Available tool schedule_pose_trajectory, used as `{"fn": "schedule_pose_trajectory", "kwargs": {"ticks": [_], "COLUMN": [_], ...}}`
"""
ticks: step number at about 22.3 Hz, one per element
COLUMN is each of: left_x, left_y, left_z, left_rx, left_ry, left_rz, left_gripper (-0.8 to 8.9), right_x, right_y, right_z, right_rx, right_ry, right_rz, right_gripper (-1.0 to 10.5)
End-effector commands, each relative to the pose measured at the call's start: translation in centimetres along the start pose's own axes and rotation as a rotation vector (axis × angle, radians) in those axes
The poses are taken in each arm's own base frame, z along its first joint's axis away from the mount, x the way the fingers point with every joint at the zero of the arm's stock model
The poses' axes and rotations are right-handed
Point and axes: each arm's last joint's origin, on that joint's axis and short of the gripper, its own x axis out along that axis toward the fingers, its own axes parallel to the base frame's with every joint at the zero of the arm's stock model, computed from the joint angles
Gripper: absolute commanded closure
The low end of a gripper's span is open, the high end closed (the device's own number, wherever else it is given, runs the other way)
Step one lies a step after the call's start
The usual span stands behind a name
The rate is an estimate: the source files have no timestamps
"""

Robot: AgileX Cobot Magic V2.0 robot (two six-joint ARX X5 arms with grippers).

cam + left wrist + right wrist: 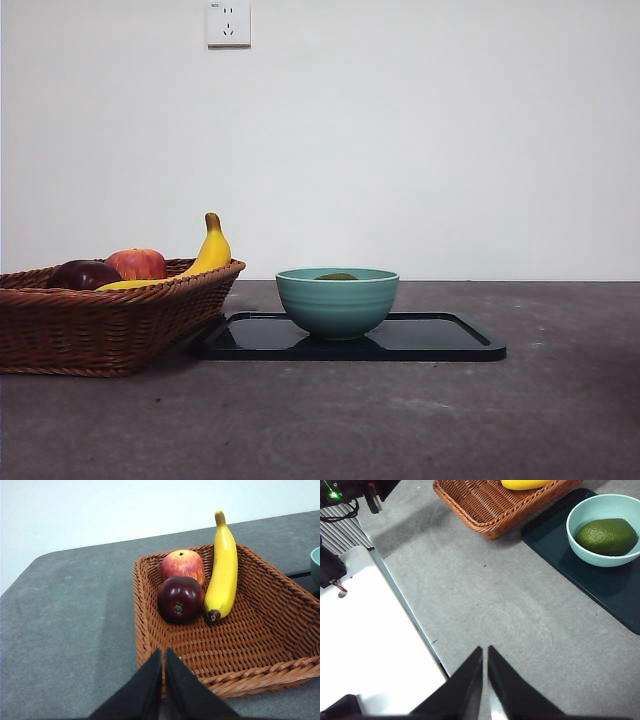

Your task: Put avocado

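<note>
The avocado (607, 536) lies inside the bowl (580, 517), which stands on the tray (600, 590) just beside the basket (250, 645). Placement looks done. Both arms are clear of it: the left gripper (163, 655) over the basket's edge, the right gripper (485, 652) above bare desk (495, 595), each with jaws pressed together. The sound move now is to stay clear and not jog the bowl.

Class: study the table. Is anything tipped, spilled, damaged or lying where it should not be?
Nothing stands out. The avocado lies in the teal bowl, upright on the dark tray. Apple, maroon fruit and banana rest inside the wicker basket.
</note>
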Motion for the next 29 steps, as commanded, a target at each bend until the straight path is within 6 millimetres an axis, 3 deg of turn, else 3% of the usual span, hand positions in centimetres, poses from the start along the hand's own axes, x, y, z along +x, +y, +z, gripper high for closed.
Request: {"fn": "schedule_pose_trajectory", "kwargs": {"ticks": [1,11,13,16,22,24,29], "left_x": [0.2,0.2,0.2,0.2,0.2,0.2,0.2], "left_y": [-0.1,-0.1,-0.1,-0.1,-0.1,-0.1,-0.1], "left_z": [-0.8,-0.8,-0.8,-0.8,-0.8,-0.8,-0.8], "left_rx": [-0.014,-0.015,-0.014,-0.014,-0.014,-0.014,-0.014], "left_ry": [0.028,0.028,0.028,0.028,0.028,0.028,0.028], "left_rz": [0.001,0.001,0.001,0.001,0.001,0.001,0.001], "left_gripper": [8.04,8.04,8.04,8.04,8.04,8.04,8.04], "right_x": [0.0,-0.2,-1.2,-2.7,-2.6,-2.0,-0.5], "right_y": [0.1,0.0,-0.8,-2.7,-6.9,-7.5,-8.3], "right_z": [0.3,0.3,0.1,0.2,-5.6,-7.7,-11.0], "right_rx": [0.001,-0.007,-0.036,-0.004,0.04,0.027,0.023], "right_ry": [-0.01,-0.02,-0.069,-0.285,-0.588,-0.653,-0.709], "right_rz": [0.009,-0.004,-0.066,-0.224,-0.614,-0.7,-0.813], "right_gripper": [9.4,9.4,9.4,9.4,9.4,9.4,9.4]}}
